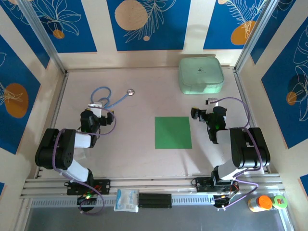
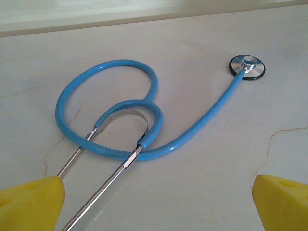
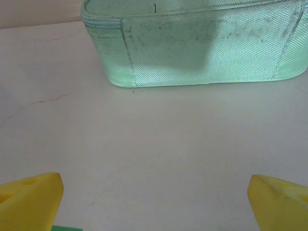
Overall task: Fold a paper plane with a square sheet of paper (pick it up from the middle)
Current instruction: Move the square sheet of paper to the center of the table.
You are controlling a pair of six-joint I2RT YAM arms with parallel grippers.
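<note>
paper (image 1: 173, 133) flat between left tool (image 2: 155, 206) and right tool (image 3: 154, 204)

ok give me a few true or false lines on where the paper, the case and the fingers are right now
1. The green paper lies flat and unfolded on the table. True.
2. The left fingers are clamped on the stethoscope. False: they stand open and hold nothing; the stethoscope lies on the table ahead of them.
3. The mint case sits on top of the paper. False: the two are apart, with the case at the far right and the paper mid-table.
4. The right fingers are open and face the case. True.
</note>
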